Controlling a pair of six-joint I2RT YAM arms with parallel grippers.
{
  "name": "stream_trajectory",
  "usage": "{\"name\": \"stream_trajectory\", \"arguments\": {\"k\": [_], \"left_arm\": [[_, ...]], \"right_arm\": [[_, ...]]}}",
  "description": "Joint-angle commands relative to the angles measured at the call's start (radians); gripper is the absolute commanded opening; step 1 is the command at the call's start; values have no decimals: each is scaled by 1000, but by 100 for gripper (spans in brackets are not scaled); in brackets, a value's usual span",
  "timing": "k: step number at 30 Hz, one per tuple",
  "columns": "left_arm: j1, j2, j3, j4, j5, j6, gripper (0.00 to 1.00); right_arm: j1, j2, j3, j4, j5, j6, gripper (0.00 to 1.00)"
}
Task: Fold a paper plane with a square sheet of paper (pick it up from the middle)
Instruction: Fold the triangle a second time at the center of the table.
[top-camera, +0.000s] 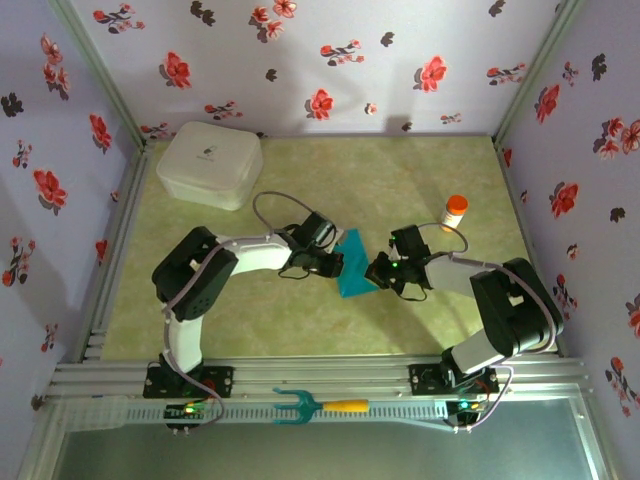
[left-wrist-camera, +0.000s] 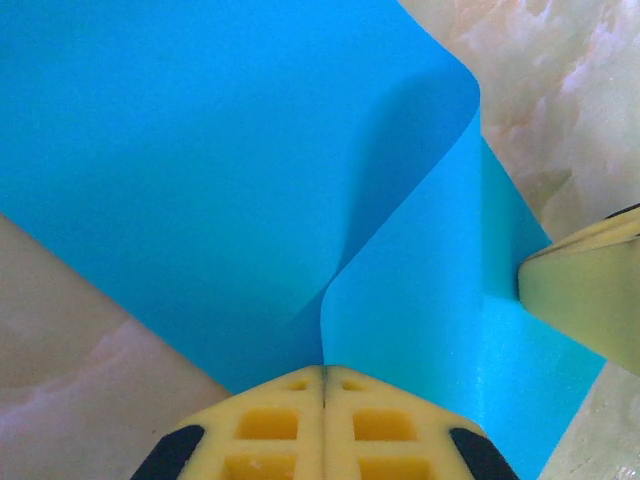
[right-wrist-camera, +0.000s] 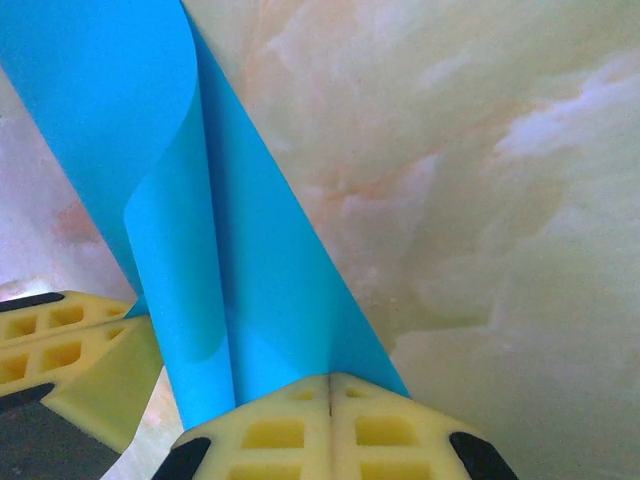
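Over the table (top-camera: 430, 180), elbows bent — left claw (left-wrist-camera: 322, 372), right claw (right-wrist-camera: 330, 380) pinch the sheet (left-wrist-camera: 200, 150).

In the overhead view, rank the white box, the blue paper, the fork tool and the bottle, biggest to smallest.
1. white box
2. fork tool and blue paper: too close to rank, the tool is longer and the paper broader
3. bottle

Small booth papered in flowers

Three pale lilac walls (top-camera: 330, 60) printed with red and dark blossoms close in a table top (top-camera: 400, 170) with a mottled yellow-green, marble-like pattern. Grey metal posts (top-camera: 100, 75) stand in the back corners, and ribbed metal rails (top-camera: 320, 375) run along the near edge. The light is soft and even.
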Motion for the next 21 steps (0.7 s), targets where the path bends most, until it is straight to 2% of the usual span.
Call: {"name": "stream_trajectory", "arguments": {"k": [1,21], "left_arm": [[5,17,25,-23,-17,31,0],[5,-32,-2,21,-40,36,0]], "right_arm": [[9,19,9,-73,46,-7,0],[9,25,9,-79,52,-15,0]]}}
